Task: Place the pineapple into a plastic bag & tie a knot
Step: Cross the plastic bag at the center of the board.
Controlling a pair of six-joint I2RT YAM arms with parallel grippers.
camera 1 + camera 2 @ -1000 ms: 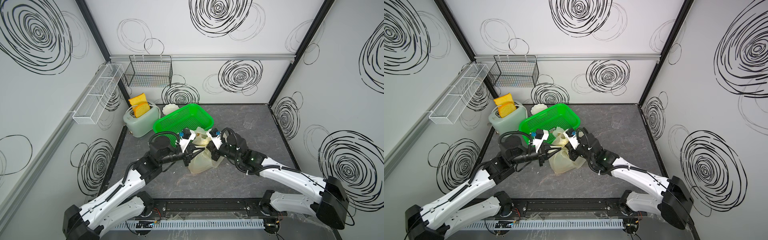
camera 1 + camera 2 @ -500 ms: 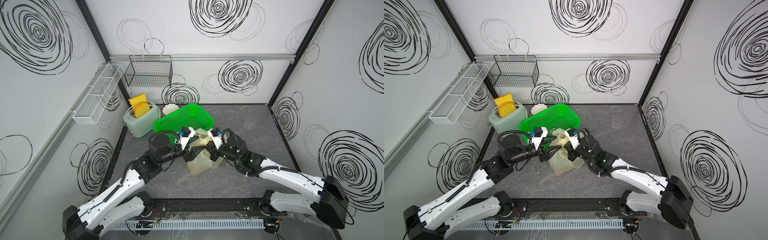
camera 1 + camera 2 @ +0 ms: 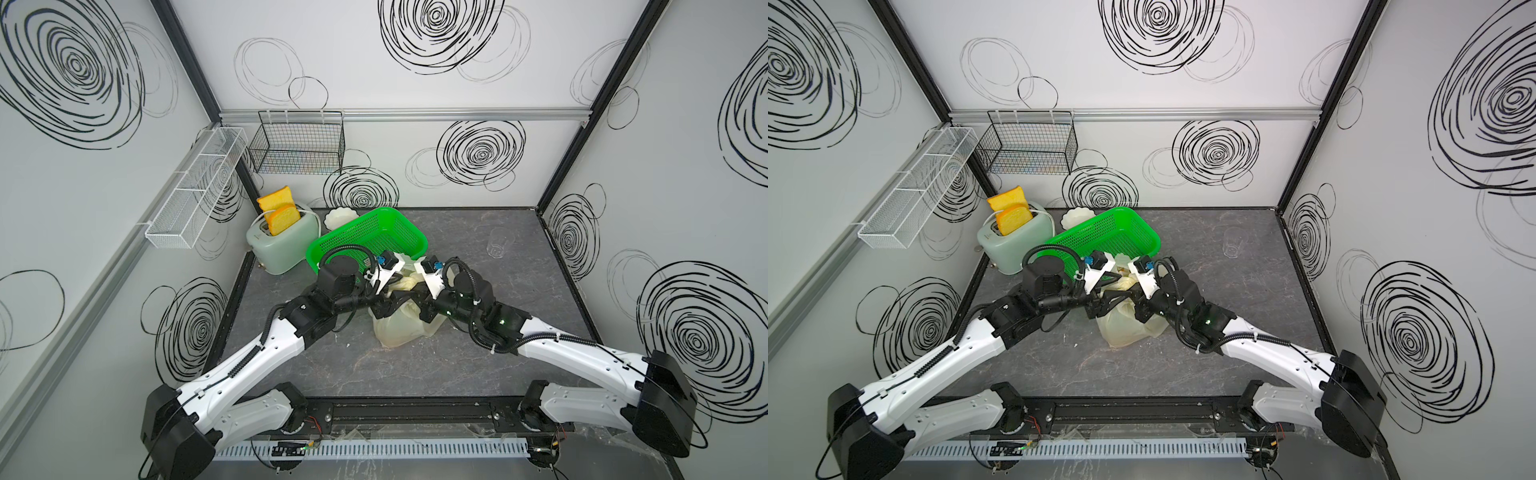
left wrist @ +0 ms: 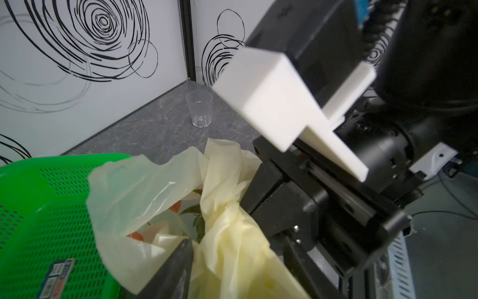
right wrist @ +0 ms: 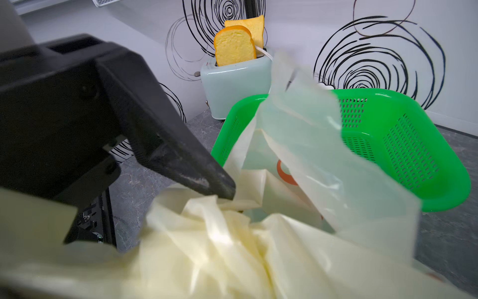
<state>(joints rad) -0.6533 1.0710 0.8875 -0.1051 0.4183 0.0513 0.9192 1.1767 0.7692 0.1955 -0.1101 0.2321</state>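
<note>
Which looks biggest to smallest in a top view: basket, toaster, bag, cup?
1. basket
2. toaster and bag: about alike, and the bag is partly hidden, so unranked
3. cup, clearly smallest

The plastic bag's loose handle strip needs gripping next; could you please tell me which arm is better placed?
Probably the left. The left gripper has its jaws apart with a strip of the plastic bag between them, while the right gripper is shut on a twisted strip.
</note>
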